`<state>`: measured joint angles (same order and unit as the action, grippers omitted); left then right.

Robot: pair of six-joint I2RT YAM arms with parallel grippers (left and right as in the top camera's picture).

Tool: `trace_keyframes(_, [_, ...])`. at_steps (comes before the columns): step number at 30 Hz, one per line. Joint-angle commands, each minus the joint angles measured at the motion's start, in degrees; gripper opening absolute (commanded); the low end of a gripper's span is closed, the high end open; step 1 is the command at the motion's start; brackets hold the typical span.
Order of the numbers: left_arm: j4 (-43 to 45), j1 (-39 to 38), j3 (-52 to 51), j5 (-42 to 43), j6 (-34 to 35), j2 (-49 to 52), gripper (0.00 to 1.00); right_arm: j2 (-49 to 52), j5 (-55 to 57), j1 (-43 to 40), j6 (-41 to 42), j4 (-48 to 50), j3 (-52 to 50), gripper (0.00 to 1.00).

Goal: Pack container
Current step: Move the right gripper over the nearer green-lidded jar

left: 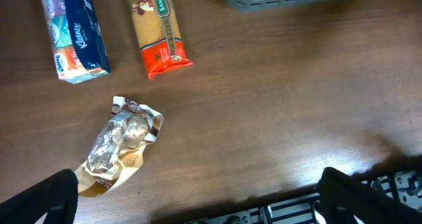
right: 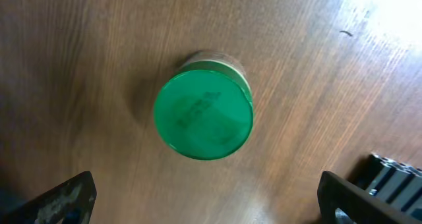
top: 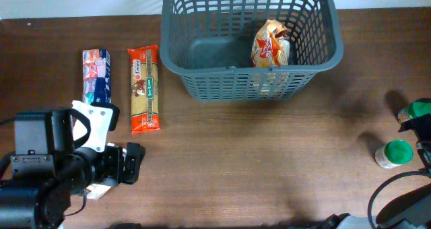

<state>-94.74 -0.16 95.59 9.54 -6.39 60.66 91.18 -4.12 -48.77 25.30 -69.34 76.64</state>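
The container (top: 249,81), a dark grey lattice basket, stands at the back middle of the table with an orange snack bag (top: 271,46) inside it. My left gripper (left: 204,207) is open over bare wood at the front left, also seen from overhead (top: 131,163). A crumpled silver-and-tan wrapper (left: 122,145) lies just ahead of its left finger, apart from it. My right gripper (right: 211,201) is open, with a green-lidded jar (right: 203,115) standing just beyond its fingertips, not between them.
A tissue pack (top: 95,74) and a red-ended pasta packet (top: 144,89) lie side by side left of the basket. Two green-lidded jars (top: 394,153) (top: 417,110) stand by the right edge, beside the right arm.
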Motion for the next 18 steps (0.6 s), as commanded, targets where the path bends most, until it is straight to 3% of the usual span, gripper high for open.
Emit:
trace_keyframes(1, [-0.1, 0.3, 0.9, -0.4, 0.3, 0.1, 0.99, 1.1, -0.7, 0.0, 0.7, 0.7, -0.3, 0.99])
trace_keyframes(18, [-0.1, 0.3, 0.9, -0.4, 0.3, 0.1, 0.99, 7.7, 6.3, 2.0, 2.0, 1.7, -0.6, 0.99])
